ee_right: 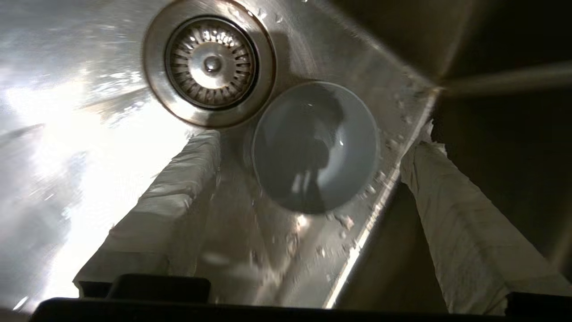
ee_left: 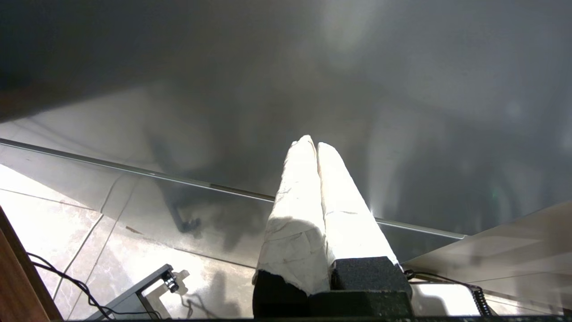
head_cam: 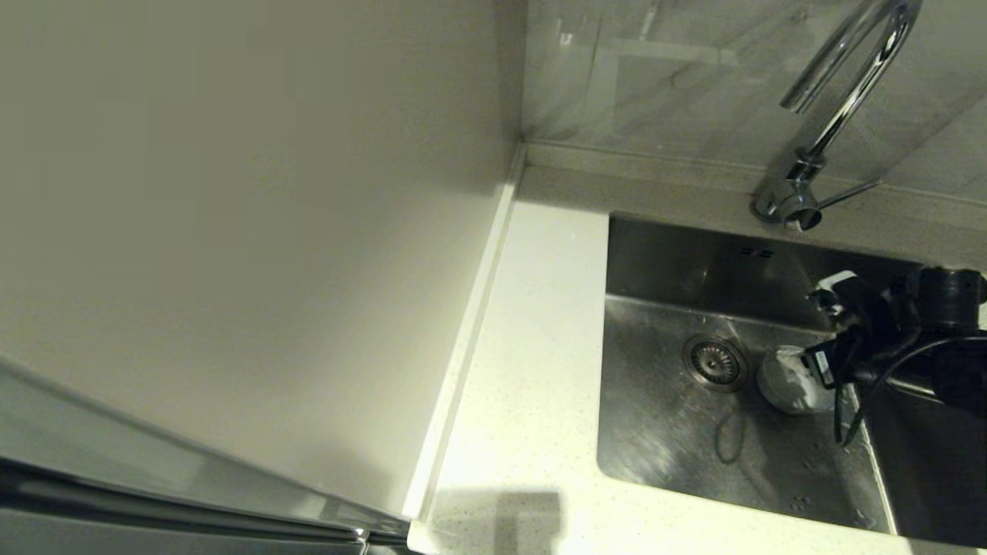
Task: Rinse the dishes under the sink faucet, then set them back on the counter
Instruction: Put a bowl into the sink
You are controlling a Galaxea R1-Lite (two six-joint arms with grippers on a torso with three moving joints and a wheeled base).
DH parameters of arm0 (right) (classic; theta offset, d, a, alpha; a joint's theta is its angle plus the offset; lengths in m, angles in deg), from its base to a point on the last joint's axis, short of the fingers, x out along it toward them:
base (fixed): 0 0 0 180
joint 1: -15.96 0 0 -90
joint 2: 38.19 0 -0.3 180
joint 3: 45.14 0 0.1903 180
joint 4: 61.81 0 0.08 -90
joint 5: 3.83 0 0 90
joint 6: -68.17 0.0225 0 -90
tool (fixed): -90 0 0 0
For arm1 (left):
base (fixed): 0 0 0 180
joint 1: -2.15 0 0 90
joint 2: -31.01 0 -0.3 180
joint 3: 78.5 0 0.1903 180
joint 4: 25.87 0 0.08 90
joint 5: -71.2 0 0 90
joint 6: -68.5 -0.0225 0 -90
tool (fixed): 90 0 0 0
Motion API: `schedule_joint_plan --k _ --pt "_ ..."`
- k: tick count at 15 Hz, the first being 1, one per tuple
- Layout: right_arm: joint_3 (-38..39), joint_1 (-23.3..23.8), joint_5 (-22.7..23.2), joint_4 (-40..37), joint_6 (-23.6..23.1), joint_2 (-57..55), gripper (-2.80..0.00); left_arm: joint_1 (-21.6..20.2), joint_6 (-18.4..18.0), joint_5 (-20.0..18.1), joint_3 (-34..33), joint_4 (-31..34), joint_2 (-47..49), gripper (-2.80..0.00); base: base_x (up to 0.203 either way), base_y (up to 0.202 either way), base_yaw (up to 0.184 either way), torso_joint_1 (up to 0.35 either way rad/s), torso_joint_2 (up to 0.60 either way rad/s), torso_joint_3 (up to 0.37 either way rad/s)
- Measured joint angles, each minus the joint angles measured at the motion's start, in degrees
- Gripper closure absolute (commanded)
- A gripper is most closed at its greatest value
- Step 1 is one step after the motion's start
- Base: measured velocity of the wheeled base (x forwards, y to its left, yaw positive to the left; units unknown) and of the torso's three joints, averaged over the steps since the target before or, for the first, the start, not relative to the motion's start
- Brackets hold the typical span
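Observation:
A pale mint-white bowl (head_cam: 780, 383) (ee_right: 315, 145) stands upright on the wet floor of the sink (head_cam: 663, 439), right next to the round drain strainer (head_cam: 715, 361) (ee_right: 208, 62). My right gripper (head_cam: 817, 331) (ee_right: 315, 136) hangs open over it, one cloth-wrapped finger on each side and both clear of the rim. The chrome faucet (head_cam: 840, 100) arches over the back of the sink, with its thin lever (head_cam: 848, 193) pointing right; no water shows at the spout. The pink and steel bowls are out of view. My left gripper (ee_left: 313, 145) is shut, empty and parked low.
The speckled counter (head_cam: 532, 347) runs along the sink's left side, bounded by a plain wall panel (head_cam: 231, 231). Two overflow slots (head_cam: 756, 252) sit in the sink's back wall. The left wrist view shows floor tiles (ee_left: 53, 223) and a cable (ee_left: 67, 277).

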Motion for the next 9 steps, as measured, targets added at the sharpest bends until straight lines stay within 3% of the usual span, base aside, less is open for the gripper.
schedule_joint_plan --k 4,9 --pt "1.5 1.7 0.9 -12.7 -0.5 13.2 -2.8 0.0 0.0 0.0 0.0 0.0 0.0 0.0 0.0 0.0 0.0 0.0 0.0 0.0" --pt "-14.6 10.6 6.2 -34.7 -2.8 19.5 -2.8 0.0 0.0 0.0 0.0 0.0 0.0 0.0 0.0 0.0 0.0 0.0 0.0 0.0"
